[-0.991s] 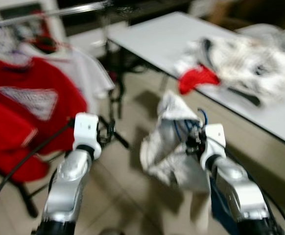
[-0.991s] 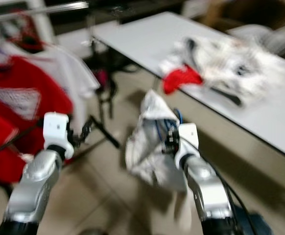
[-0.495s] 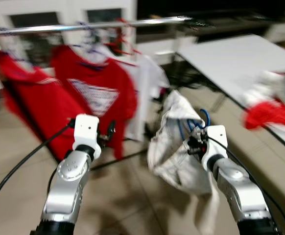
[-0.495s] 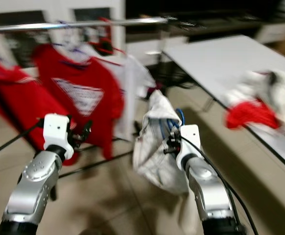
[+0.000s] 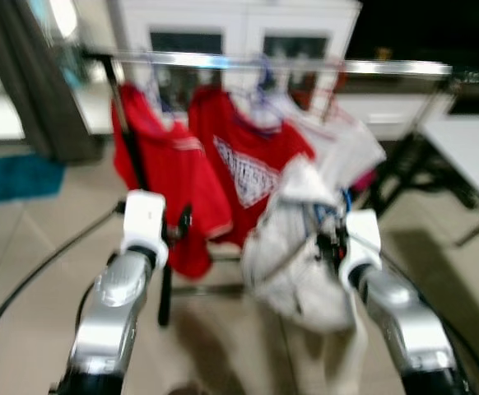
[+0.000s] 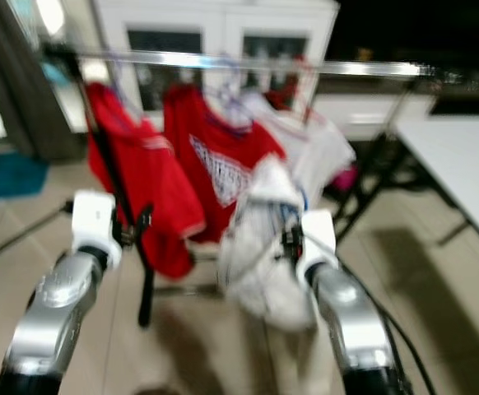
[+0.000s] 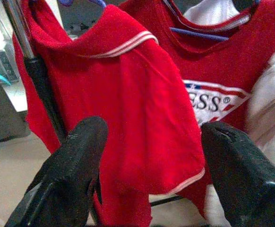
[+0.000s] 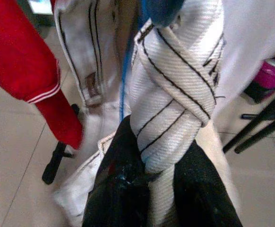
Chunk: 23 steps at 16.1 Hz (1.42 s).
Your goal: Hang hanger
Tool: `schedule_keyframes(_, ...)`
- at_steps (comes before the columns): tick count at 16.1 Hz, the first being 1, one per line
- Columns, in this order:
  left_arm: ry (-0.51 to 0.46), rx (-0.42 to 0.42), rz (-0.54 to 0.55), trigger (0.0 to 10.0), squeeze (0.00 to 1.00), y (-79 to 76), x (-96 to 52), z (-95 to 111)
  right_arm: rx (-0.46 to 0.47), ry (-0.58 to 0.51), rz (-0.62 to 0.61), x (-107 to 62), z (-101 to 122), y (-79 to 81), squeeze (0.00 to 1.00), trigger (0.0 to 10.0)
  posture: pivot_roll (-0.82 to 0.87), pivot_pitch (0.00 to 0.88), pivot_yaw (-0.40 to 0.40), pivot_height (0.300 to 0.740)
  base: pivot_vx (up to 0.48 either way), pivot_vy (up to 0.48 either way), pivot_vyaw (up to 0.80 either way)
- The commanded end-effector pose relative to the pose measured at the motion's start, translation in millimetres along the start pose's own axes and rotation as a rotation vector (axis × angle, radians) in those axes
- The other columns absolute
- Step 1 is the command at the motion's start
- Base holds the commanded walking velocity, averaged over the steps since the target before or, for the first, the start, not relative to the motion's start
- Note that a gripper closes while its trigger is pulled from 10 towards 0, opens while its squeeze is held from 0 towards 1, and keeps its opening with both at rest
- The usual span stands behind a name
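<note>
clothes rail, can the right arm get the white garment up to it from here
Probably not yet. The right gripper, jaws shut on the white garment, sits low and short of the clothes rail, with hung red shirts between.

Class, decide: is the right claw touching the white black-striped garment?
Touching. The right wrist view shows the right claw closed around the white black-striped garment.
</note>
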<state>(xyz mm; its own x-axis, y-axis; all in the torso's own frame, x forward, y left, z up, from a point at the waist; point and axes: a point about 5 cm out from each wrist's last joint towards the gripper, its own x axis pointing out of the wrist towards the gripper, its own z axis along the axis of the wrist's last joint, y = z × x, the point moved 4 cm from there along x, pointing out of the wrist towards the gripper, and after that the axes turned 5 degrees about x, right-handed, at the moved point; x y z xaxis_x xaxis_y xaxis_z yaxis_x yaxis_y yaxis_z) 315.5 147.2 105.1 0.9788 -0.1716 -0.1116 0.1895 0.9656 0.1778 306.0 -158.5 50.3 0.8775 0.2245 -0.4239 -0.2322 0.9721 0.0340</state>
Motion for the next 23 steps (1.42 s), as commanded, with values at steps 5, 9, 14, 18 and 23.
schedule_keyframes(5, -0.044, 0.024, -0.051, 10.0, 0.00, -13.9, -2.0, 9, -0.094, -0.037, 0.057, -8.7, 11, -12.8, 0.00, 10.0, 0.09, 0.048, -0.049, 0.740, 0.000, 0.000, 0.00)
schedule_keyframes(9, -0.047, 0.040, -0.052, 10.0, 0.00, -15.7, -2.0, 11, -0.074, -0.046, 0.088, -5.9, 11, 2.3, 0.00, 10.0, 0.09, 0.050, -0.048, 0.740, 0.000, -0.421, 0.00)
schedule_keyframes(14, -0.050, 0.044, -0.057, 10.0, 0.00, -15.8, -2.1, 11, -0.066, -0.026, 0.070, -9.3, 5, -6.5, 0.00, 10.0, 0.09, 0.051, -0.042, 0.740, 0.000, -0.171, 0.00)
schedule_keyframes(18, -0.056, 0.022, -0.068, 10.0, 0.00, -18.6, -2.3, 12, -0.064, -0.029, 0.156, -16.9, 4, -3.8, 0.00, 10.0, 0.09, 0.050, -0.045, 0.740, 0.000, 0.000, 0.00)
schedule_keyframes(23, -0.044, 0.052, -0.058, 10.0, 0.00, -18.9, -6.2, 7, -0.064, -0.018, 0.049, -29.4, 2, -38.6, 0.00, 10.0, 0.08, 0.054, -0.049, 0.740, 0.000, 0.000, 0.00)
